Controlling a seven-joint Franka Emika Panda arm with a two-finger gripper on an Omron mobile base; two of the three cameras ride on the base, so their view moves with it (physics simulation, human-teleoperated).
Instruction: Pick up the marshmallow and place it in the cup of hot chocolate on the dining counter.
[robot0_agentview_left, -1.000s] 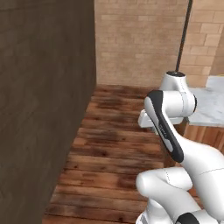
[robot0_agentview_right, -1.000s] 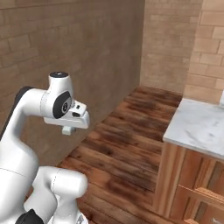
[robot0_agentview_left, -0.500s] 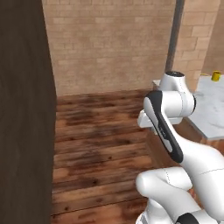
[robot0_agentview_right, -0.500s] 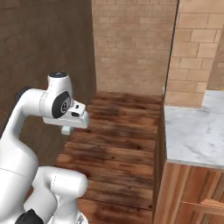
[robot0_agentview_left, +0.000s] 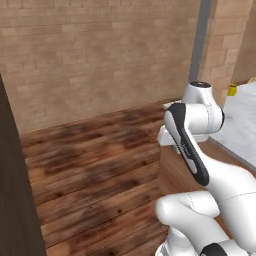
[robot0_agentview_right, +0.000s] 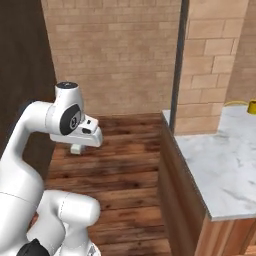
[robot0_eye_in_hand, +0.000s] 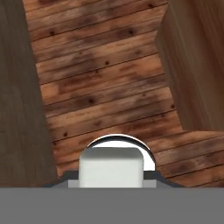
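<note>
Gripper closed on the marshmallow, carried over the wood floor; cup at the far edge of the counter; marshmallow likely light, soft, squashable; flat-sided grip suits it, gentle squeeze.
</note>
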